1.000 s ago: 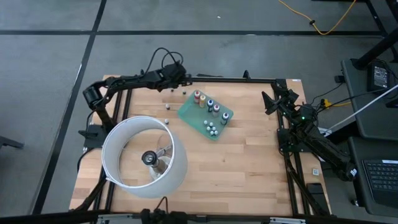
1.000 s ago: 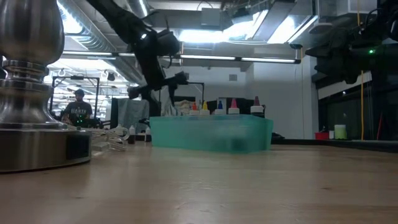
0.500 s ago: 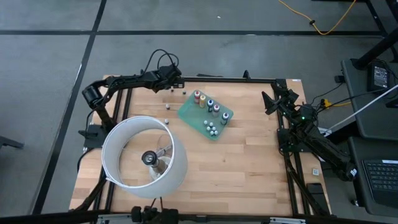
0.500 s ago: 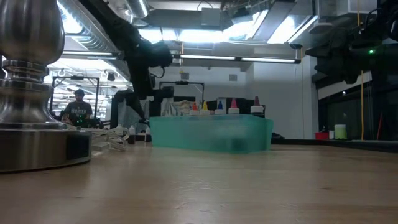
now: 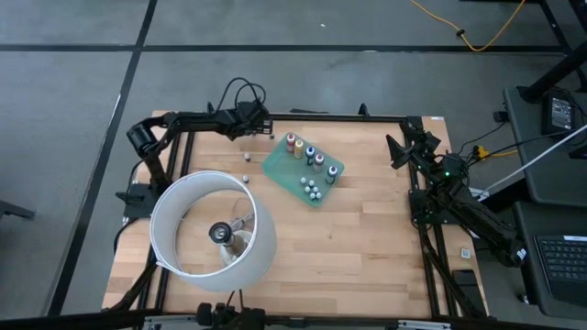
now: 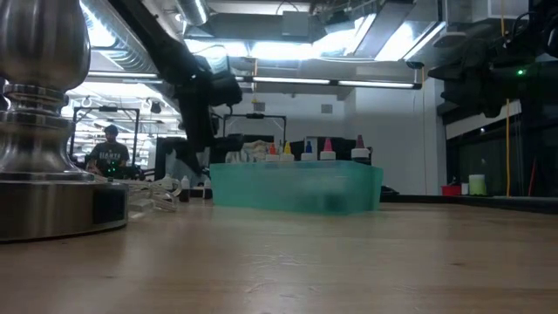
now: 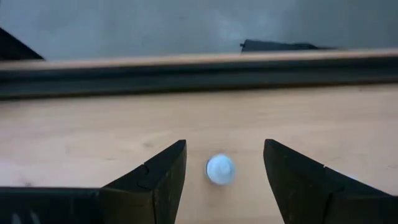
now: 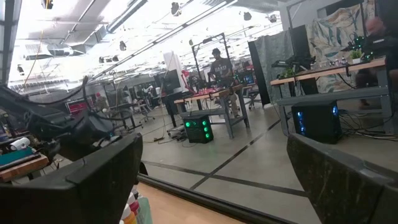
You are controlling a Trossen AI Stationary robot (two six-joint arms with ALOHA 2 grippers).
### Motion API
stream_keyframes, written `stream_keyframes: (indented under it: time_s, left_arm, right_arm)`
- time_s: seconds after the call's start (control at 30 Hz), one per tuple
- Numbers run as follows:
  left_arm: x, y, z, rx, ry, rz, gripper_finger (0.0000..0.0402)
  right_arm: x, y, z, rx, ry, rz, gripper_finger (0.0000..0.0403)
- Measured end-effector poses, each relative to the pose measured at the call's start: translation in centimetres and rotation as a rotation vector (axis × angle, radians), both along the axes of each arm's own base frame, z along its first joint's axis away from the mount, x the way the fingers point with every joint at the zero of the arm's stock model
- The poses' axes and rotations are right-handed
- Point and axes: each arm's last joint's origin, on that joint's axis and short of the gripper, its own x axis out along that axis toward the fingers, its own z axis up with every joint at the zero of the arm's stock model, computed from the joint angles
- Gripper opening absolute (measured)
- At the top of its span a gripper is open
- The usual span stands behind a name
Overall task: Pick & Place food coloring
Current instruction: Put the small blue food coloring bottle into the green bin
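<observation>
Left gripper at the wooden worktop's far edge, beyond the green tray.
High view: capped food coloring bottles stand upright on the tray; right gripper waits well apart. Left wrist view: dark fingers apart, straddling one round pale bottle, not touching. Right wrist view: fingers spread wide, empty.

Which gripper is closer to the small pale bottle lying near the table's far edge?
Left. The left gripper straddles the small pale bottle, fingers open; the right gripper waits across the table.
</observation>
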Motion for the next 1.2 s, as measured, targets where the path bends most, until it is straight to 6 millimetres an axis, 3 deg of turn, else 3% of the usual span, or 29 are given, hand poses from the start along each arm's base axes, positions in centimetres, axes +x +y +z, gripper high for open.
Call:
stream_keyframes:
  time_s: [0.53,0.77,1.2]
  left_arm:
    - [0.6,0.5,-2.5,-0.049,0.019,-0.018,0.0207]
    - [0.6,0.5,-2.5,-0.050,0.019,-0.018,0.0204]
    - [0.6,0.5,-2.5,-0.049,0.020,-0.018,0.0058]
  right_arm:
    - [0.0,0.0,0.0,0.000,0.000,0.000,0.0399]
    - [0.0,0.0,0.0,0.000,0.000,0.000,0.0399]
    - [0.0,0.0,0.0,0.000,0.000,0.000,0.0399]
